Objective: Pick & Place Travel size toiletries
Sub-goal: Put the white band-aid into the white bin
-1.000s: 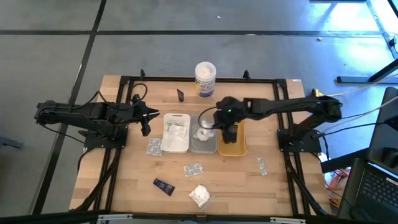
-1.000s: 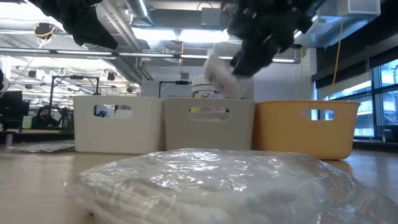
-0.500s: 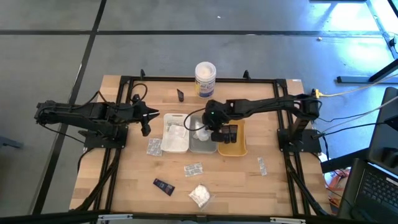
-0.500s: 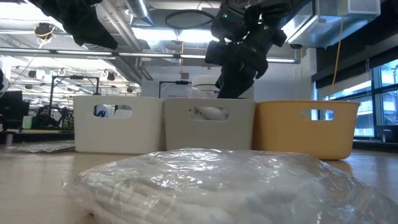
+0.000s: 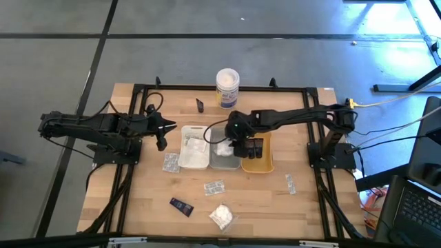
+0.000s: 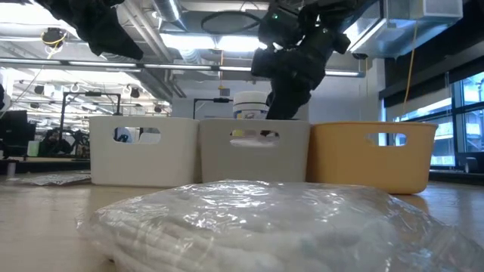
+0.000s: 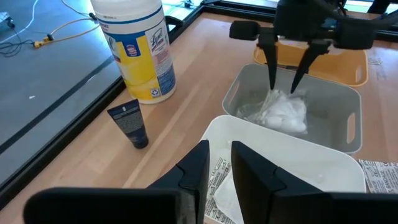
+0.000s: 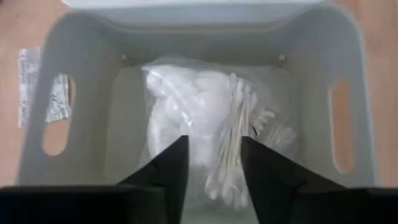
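My right gripper (image 7: 283,87) hangs open over the grey tray (image 5: 224,160), fingers pointing down. Under them a white plastic-wrapped bundle (image 8: 205,124) lies on the tray floor. Left of the white tray (image 5: 195,148), my left gripper (image 5: 161,134) waits, a narrow gap between its fingers and nothing in it. On the table in front lie printed sachets (image 5: 170,162) (image 5: 214,187) (image 5: 290,183), a black tube (image 5: 182,205) and another white bundle (image 5: 221,216). A second black tube (image 7: 129,123) stands near the tub. My right gripper's open fingertips (image 7: 273,86) stand at the top of the white bundle (image 7: 283,112), coming from above. I cannot tell whether they touch it. The bundle rests on the grey tray's floor.
A tall white tub (image 5: 227,86) with a blue and yellow label stands at the far edge. The orange tray (image 5: 258,162) sits right of the grey one. A printed sachet (image 7: 217,180) lies in the white tray. Bare wood lies along the near edge.
My right gripper has gone toward the table's left edge and down, from over the orange tray's edge to over the grey tray. The white bundle, which hung at its fingers above the trays, now lies inside the grey tray.
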You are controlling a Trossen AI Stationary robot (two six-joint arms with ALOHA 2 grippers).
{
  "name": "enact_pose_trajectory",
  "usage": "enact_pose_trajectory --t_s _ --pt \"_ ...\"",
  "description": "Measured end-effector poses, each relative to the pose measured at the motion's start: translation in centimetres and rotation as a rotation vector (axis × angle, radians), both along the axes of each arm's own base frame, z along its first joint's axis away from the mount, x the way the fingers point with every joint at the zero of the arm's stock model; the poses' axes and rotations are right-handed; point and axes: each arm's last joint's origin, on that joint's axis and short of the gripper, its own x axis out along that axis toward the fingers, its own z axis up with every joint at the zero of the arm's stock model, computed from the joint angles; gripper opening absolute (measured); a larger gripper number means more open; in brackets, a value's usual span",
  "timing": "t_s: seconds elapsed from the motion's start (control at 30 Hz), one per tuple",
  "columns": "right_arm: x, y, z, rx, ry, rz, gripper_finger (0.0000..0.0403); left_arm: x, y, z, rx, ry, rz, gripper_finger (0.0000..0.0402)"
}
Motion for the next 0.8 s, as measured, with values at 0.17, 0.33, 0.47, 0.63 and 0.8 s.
enact_pose_trajectory --t_s 0.17,0.33,0.47,0.63,0.8 --pt "-0.6 0.2 1.7 0.008 -0.043 -0.002 0.0198 0.0 0.0 0.0 0.0 0.001 0.0 0.0062" --pt "-1.1 0.8 3.4 0.013 -0.092 0.019 0.0215 0.0 0.0 0.0 0.0 0.0 0.0 0.0061" --pt "-1.7 1.6 4.5 0.014 -0.11 0.043 0.0208 0.0 0.0 0.0 0.0 0.0 0.0 0.0062" --pt "-2.8 3.0 6.0 0.006 -0.116 0.091 0.0182 0.0 0.0 0.0 0.0 0.0 0.0 0.0065" --pt "-4.2 4.5 7.2 0.018 -0.104 0.123 0.0153 0.0 0.0 0.0 0.0 0.0 0.0 0.0063"
